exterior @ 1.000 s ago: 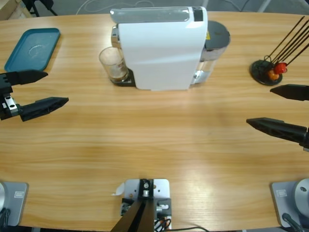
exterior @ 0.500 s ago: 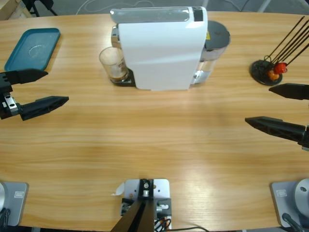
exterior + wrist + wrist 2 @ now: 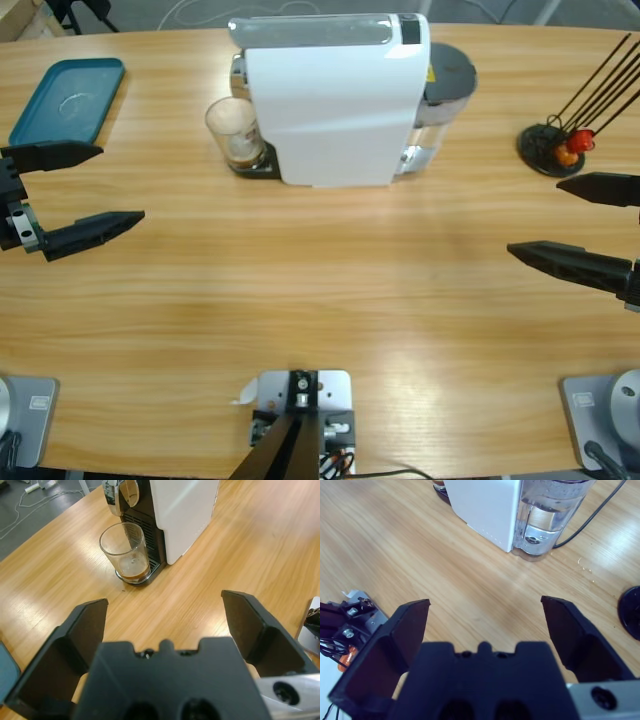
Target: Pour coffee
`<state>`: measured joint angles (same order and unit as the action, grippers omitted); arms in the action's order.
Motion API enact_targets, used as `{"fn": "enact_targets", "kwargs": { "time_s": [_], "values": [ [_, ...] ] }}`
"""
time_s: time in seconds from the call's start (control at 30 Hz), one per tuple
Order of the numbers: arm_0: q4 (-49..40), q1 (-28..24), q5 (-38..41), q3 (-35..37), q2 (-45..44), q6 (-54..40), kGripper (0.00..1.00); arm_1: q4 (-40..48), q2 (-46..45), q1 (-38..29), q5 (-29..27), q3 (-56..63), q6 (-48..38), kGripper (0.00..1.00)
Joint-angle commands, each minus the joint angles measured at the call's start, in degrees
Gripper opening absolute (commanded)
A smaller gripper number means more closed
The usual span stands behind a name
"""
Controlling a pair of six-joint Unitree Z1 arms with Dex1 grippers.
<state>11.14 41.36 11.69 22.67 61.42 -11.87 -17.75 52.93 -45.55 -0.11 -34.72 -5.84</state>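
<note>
A small clear glass stands on the drip tray of the white coffee machine, under its spout. A shallow layer of dark coffee lies in the bottom of the glass. My left gripper is open at the table's left edge, well short of the glass, with nothing between its jaws. At the right edge my right gripper is also open and empty, facing the machine's back end and its clear water tank.
A teal tray lies at the far left corner. A black stand with thin rods and small orange and red pieces sits at the far right. A black cable runs from behind the water tank.
My left gripper has shifted slightly toward the table's near side and a touch to the right. The right gripper and the glass have stayed put.
</note>
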Motion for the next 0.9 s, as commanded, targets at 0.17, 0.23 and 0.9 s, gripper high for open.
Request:
{"fn": "enact_targets", "kwargs": {
  "time_s": [0.17, 0.23, 0.9],
  "values": [
    [1.11, -6.35, 5.30, 9.96, 18.61, -3.60, 1.000, -2.27, 5.76, -0.55, 0.63, -0.71, 0.10, 1.000],
    [2.95, -7.65, 8.56, 11.19, 21.86, -4.32, 1.000, -2.61, 6.55, -0.55, 0.63, -1.05, 0.41, 1.000],
    [3.80, -12.90, 19.74, 19.98, 36.08, -12.65, 1.000, -2.73, 7.73, -0.52, 0.69, -1.49, 0.66, 1.000]
  ]
}}
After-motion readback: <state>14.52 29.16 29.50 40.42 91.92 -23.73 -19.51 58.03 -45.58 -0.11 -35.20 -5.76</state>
